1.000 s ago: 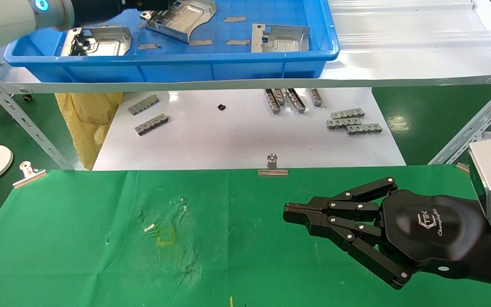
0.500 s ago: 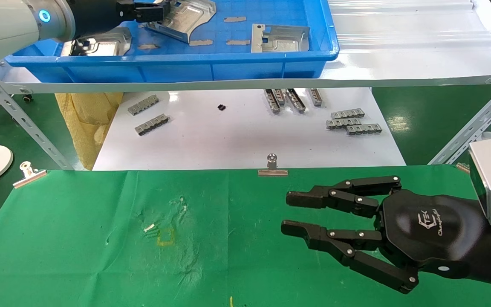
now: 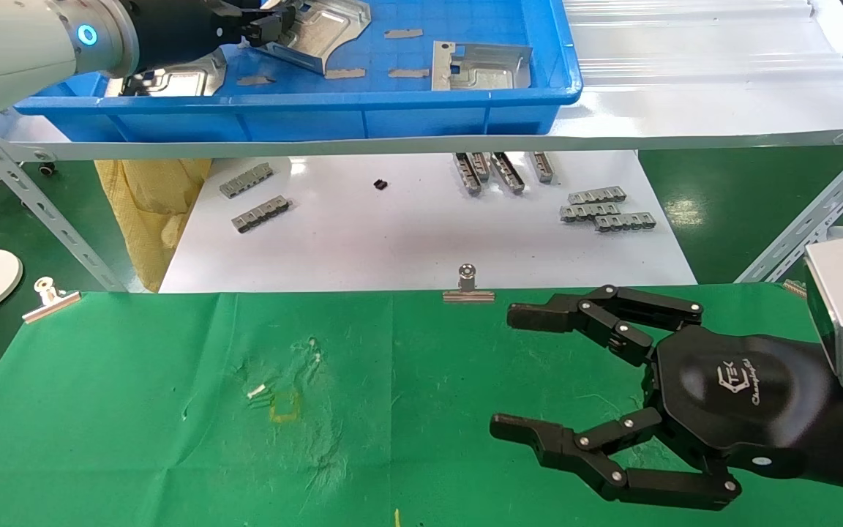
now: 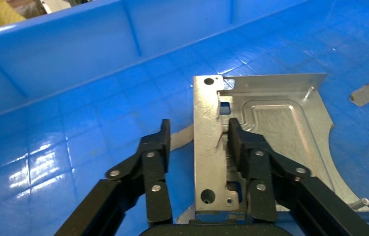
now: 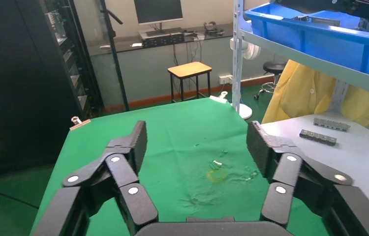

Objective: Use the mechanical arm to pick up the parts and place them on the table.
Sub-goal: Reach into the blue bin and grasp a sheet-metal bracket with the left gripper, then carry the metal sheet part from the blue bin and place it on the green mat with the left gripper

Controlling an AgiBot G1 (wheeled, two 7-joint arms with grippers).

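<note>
Three silvery stamped parts lie in the blue bin on the white shelf: one at the far middle, one at the right, one at the left. My left gripper is inside the bin, open. In the left wrist view its fingers straddle the upright flange of the far-middle part; one pad is against the flange, the other stands apart. My right gripper hovers wide open and empty over the right side of the green table; the right wrist view shows nothing between its fingers.
A faint yellow square mark is on the cloth. Silver clips hold the table's far edge. Behind is a white board with grey ribbed bars. Grey tape strips lie in the bin. Shelf legs slant at both sides.
My right gripper has opened from shut to wide open, staying in place. My left gripper has shifted a little to the right in the bin, at the far-middle part.
</note>
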